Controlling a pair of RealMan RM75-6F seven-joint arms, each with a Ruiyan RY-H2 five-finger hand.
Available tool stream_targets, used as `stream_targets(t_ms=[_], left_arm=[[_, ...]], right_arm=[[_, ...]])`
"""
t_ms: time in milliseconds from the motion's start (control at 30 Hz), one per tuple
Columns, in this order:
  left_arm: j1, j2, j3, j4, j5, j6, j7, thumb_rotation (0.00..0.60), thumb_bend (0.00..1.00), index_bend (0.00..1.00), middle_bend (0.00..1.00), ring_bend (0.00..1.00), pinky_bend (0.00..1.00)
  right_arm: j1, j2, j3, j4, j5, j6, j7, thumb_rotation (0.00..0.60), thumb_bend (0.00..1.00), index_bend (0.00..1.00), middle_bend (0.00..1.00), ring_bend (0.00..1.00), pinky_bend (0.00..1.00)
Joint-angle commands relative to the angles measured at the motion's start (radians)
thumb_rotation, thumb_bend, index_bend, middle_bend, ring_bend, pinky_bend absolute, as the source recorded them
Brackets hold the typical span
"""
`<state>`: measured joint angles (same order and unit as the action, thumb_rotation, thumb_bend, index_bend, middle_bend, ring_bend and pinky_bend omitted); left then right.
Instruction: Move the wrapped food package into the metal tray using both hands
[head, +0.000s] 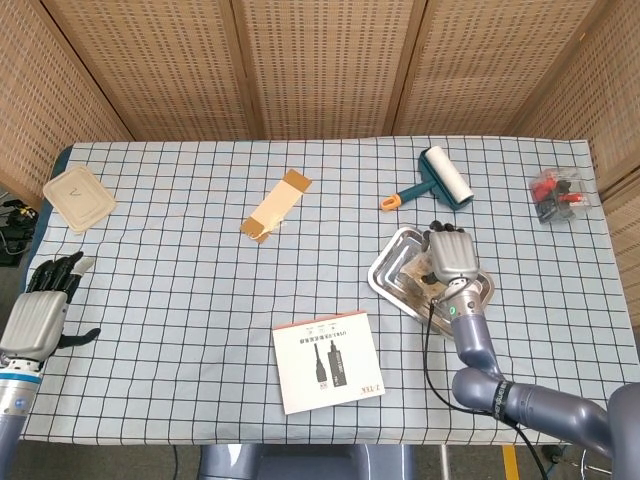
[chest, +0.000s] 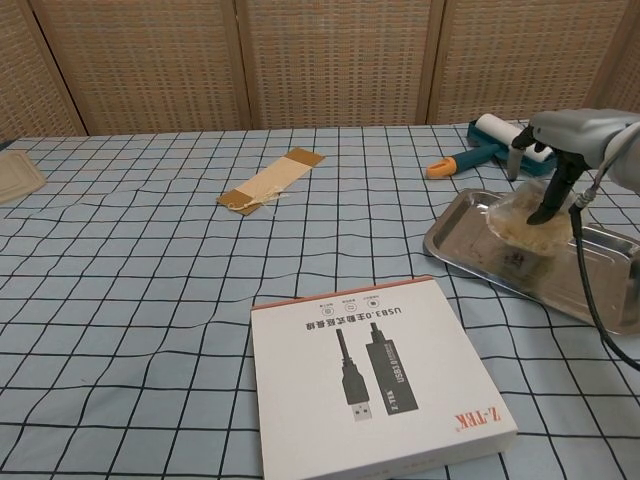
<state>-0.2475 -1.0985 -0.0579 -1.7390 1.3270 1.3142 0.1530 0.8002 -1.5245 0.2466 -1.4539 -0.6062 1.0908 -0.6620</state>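
The wrapped food package (chest: 522, 228) lies in the metal tray (chest: 455, 243), near its left end. In the head view the package (head: 424, 264) shows just left of my right hand (head: 451, 258), within the tray's rim (head: 385, 283). My right hand (chest: 580, 132) hovers over the package with its fingers spread. One dark finger (chest: 550, 198) touches the wrapper's top. My left hand (head: 40, 308) hangs at the table's far left edge, fingers apart and holding nothing. It is out of the chest view.
A white USB-cable box (head: 328, 360) lies near the front edge, left of the tray. A lint roller (head: 440, 180) sits behind the tray. A cardboard strip (head: 277, 205) is at mid-table, a beige lid (head: 78, 197) far left, a clear box (head: 558, 193) far right.
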Motion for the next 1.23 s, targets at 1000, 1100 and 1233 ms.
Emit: stream_targets(t_ms=[1000, 1100, 1233], left_arm=[[0.075, -0.044, 0.049, 0.067, 0.083, 0.085, 0.009, 0.6, 0.0, 0.0, 0.0, 0.0, 0.0], [0.092, -0.053, 0.06, 0.084, 0.093, 0.099, -0.002, 0.6, 0.0, 0.0, 0.0, 0.0, 0.0], [0.105, -0.055, 0.065, 0.097, 0.104, 0.11, -0.012, 0.6, 0.0, 0.0, 0.0, 0.0, 0.0]], right_arm=[[-0.484, 0.27, -0.282, -0.121, -0.695, 0.487, 0.578, 0.6, 0.12, 0.03, 0.0, 0.0, 0.0], [-0.519, 0.27, -0.288, -0.095, -0.731, 0.51, 0.615, 0.6, 0.12, 0.03, 0.0, 0.0, 0.0], [-0.539, 0.284, -0.279, -0.1, -0.762, 0.511, 0.637, 0.6, 0.12, 0.03, 0.0, 0.0, 0.0]])
